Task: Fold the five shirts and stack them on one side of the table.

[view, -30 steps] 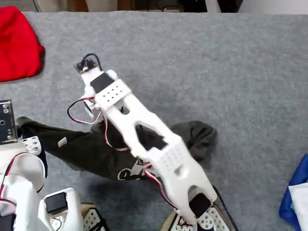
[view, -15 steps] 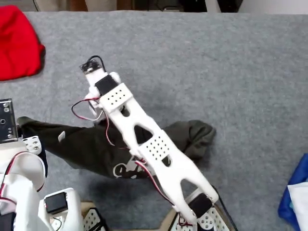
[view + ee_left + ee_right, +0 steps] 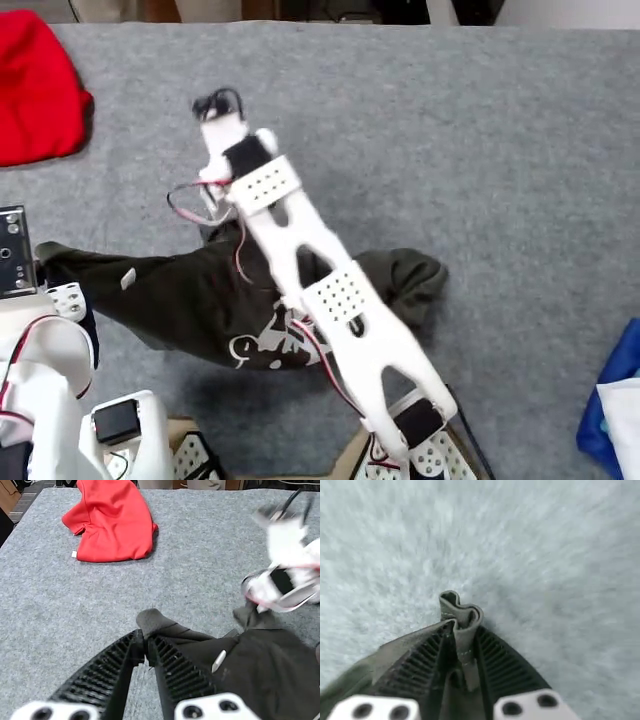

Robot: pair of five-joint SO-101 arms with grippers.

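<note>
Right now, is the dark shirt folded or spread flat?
Neither folded nor flat: the dark shirt lies bunched, one edge pinched in the left gripper, another in the right gripper.

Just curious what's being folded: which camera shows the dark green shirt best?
The high view: the crumpled dark olive cloth shirt lies nearly whole under a white arm. The left wrist view shows one corner pinched in the left end effector; the right wrist view, a fold in the right end effector.

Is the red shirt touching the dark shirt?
No, the red shirt lies apart from the dark olive shirt, with a stretch of grey table between them.
</note>
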